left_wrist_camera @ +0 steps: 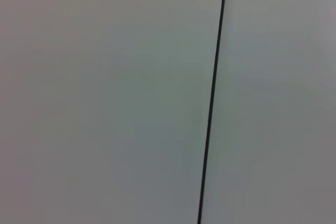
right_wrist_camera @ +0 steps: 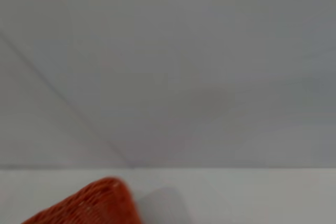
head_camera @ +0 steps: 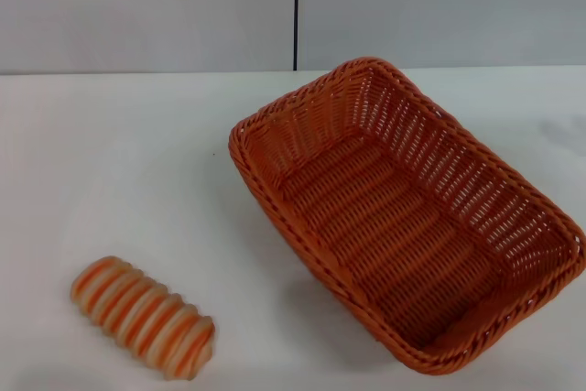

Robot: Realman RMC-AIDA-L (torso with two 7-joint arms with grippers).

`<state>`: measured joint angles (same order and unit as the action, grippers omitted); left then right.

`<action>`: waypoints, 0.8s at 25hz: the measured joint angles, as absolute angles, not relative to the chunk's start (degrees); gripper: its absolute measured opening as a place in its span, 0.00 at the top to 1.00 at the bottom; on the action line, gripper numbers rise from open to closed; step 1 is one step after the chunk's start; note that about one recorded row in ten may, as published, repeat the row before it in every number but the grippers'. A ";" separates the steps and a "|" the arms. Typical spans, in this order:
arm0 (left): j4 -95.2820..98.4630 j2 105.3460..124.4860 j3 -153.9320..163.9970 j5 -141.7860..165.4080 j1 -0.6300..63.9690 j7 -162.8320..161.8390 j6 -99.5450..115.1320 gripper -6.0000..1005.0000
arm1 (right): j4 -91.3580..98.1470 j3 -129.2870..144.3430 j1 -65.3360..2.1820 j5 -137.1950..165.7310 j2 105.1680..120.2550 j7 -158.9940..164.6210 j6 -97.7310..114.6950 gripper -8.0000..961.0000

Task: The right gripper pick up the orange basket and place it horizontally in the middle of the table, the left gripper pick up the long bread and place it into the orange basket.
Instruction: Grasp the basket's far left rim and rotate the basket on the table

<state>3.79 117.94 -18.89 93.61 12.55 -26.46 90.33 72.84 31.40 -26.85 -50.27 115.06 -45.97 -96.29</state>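
The orange basket [head_camera: 403, 217] lies empty on the white table [head_camera: 119, 162], right of centre, set diagonally with one corner toward the back wall and one toward the front right. A corner of the orange basket [right_wrist_camera: 89, 205] shows in the right wrist view. The long bread [head_camera: 144, 316], striped orange and cream, lies on the table at the front left, apart from the basket. Neither gripper appears in any view; the left wrist view holds only the grey wall.
A grey wall [head_camera: 146, 6] with a dark vertical seam [head_camera: 296, 6] stands behind the table. The same seam [left_wrist_camera: 212, 98] crosses the left wrist view. Bare tabletop lies between the bread and the basket.
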 joint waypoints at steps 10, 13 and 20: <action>3.78 118.04 -18.92 93.60 9.82 -26.46 90.82 0.30 | 60.88 39.34 -38.86 -44.49 109.38 -35.54 -98.30 0.36; 3.78 118.04 -18.91 93.60 9.61 -26.46 90.99 0.30 | 57.52 39.42 -42.06 -40.00 109.15 -34.98 -98.00 0.36; 3.71 118.18 -18.89 93.60 9.29 -26.46 91.27 0.30 | 51.65 41.29 -46.15 -36.55 110.35 -34.95 -95.46 0.36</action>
<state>3.71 118.18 -18.89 93.60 9.29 -26.45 91.27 51.65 41.29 -46.15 -36.55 110.35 -34.95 -95.46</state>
